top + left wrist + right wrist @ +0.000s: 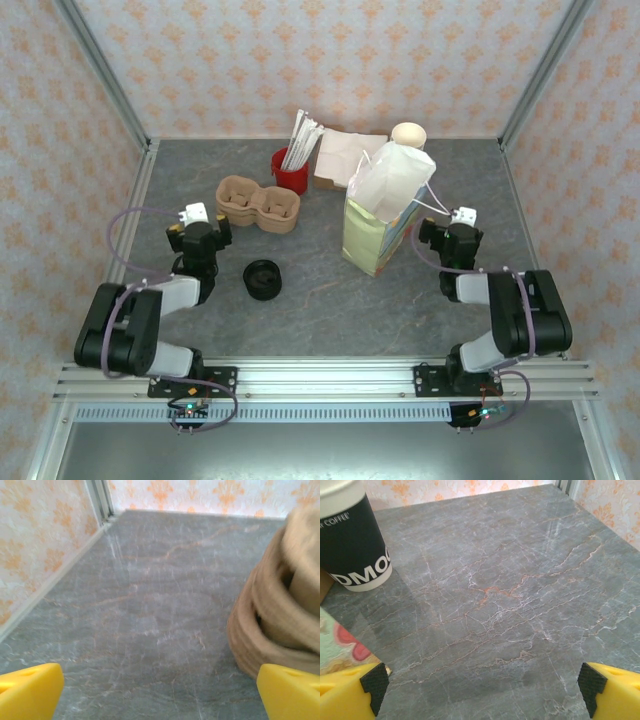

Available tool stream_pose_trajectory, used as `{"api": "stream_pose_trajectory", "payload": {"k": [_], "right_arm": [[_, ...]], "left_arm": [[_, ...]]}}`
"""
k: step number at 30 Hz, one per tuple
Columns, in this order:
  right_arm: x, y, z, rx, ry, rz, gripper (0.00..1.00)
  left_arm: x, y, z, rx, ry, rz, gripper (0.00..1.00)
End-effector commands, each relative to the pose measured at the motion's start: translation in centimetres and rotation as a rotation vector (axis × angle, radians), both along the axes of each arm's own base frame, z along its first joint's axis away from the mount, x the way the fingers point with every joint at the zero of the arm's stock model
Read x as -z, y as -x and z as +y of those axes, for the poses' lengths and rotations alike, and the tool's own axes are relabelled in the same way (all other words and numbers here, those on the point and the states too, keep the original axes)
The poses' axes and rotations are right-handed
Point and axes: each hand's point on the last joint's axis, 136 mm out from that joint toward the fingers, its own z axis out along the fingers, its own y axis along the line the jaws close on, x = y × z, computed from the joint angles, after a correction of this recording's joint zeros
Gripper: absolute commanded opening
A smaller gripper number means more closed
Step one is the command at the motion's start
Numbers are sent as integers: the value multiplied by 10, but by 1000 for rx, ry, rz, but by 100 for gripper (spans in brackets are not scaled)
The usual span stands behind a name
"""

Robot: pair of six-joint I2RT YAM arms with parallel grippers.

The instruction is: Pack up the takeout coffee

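Note:
The takeout coffee is visible to me. My left gripper (pixel 200 232) is above the left of the table, open and holding nothing, and its yellow fingertips (pixel 30 692) frame bare table. Just to its right is a brown pulp cup carrier (pixel 258 203) (pixel 280 615). My right gripper (pixel 450 236) (pixel 482 692) is open too, with nothing between its black pads (pixel 374 682). It sits just right of a standing paper bag (pixel 383 215) (pixel 337 645).
A low all-black round object (pixel 264 279) stands in front of the carrier. A red holder of white sticks (pixel 292 168), a box of napkins (pixel 345 155) and a lidless cup (pixel 409 135) (pixel 352 540) stand at the back. Walls close in three sides.

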Motion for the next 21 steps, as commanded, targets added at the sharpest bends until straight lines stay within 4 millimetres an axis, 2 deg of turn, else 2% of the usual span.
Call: {"api": "stream_pose_trajectory", "payload": {"k": [1, 6, 10, 15, 17, 21], "right_arm": [[-29, 9, -9, 52, -11, -83, 99], [-66, 31, -34, 206, 2, -107, 99], [-91, 48, -57, 364, -44, -82, 99], [-117, 53, -79, 536, -208, -6, 99], [-130, 47, -74, 536, -278, 27, 99], [-150, 28, -50, 474, -463, 76, 99]], "left_arm": [[-41, 8, 10, -71, -21, -48, 100], [-99, 33, 26, -183, -18, -83, 100], [-143, 53, 37, -290, 73, -127, 100], [-175, 63, 34, -315, 180, -79, 100], [-182, 61, 27, -283, 208, -46, 100], [-191, 55, 7, -169, 275, -15, 100]]}}
